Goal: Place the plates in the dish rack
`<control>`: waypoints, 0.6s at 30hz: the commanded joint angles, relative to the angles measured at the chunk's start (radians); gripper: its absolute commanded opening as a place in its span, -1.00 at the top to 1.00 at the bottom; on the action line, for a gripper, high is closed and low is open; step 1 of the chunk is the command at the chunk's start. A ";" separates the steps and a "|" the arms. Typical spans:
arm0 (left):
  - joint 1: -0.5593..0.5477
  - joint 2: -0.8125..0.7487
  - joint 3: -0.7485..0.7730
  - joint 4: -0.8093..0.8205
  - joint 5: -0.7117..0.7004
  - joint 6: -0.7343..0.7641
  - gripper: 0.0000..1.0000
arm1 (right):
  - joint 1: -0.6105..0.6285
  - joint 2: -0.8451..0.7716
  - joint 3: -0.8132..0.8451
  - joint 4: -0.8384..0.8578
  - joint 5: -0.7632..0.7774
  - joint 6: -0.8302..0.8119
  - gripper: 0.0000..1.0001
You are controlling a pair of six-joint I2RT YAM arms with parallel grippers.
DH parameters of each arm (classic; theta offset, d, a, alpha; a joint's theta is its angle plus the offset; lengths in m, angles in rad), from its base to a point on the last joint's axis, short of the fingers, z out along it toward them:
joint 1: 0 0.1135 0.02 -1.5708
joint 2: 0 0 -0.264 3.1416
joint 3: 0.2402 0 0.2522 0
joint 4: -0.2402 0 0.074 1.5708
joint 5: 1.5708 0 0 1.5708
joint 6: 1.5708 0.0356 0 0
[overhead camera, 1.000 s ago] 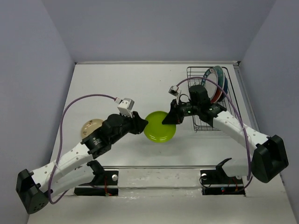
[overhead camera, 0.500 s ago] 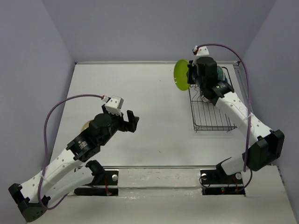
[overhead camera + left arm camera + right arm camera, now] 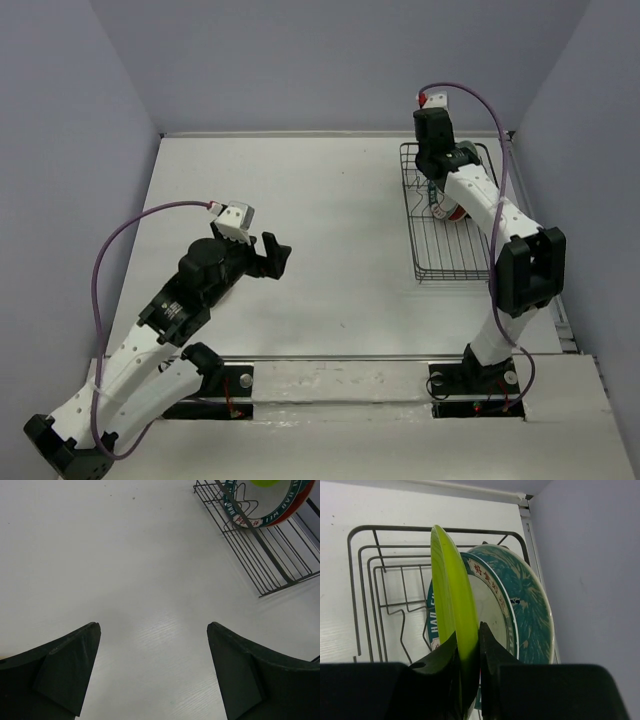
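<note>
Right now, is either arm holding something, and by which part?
The right gripper is shut on the lime green plate, pinching its rim and holding it on edge at the dish rack. The left gripper is open and holds nothing.

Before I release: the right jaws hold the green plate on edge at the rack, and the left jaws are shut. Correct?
No: the left jaws are open, wide apart, as the left wrist view shows. The right jaws do hold the green plate on edge at the rack.
</note>
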 commanded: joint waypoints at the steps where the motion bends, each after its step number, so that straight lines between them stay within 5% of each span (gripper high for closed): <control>1: 0.009 -0.020 -0.005 0.050 0.028 0.020 -0.98 | -0.022 0.009 0.030 0.011 0.025 -0.019 0.86; 14: 0.022 -0.032 -0.006 0.054 0.012 0.021 -0.98 | -0.041 0.048 -0.088 0.013 -0.061 0.092 0.86; 17: 0.022 -0.034 -0.006 0.056 0.000 0.021 -0.98 | -0.041 0.036 -0.104 0.020 -0.070 0.106 0.64; 18: 0.026 -0.034 -0.005 0.054 -0.006 0.021 -0.98 | -0.041 0.028 -0.101 0.019 -0.061 0.112 0.22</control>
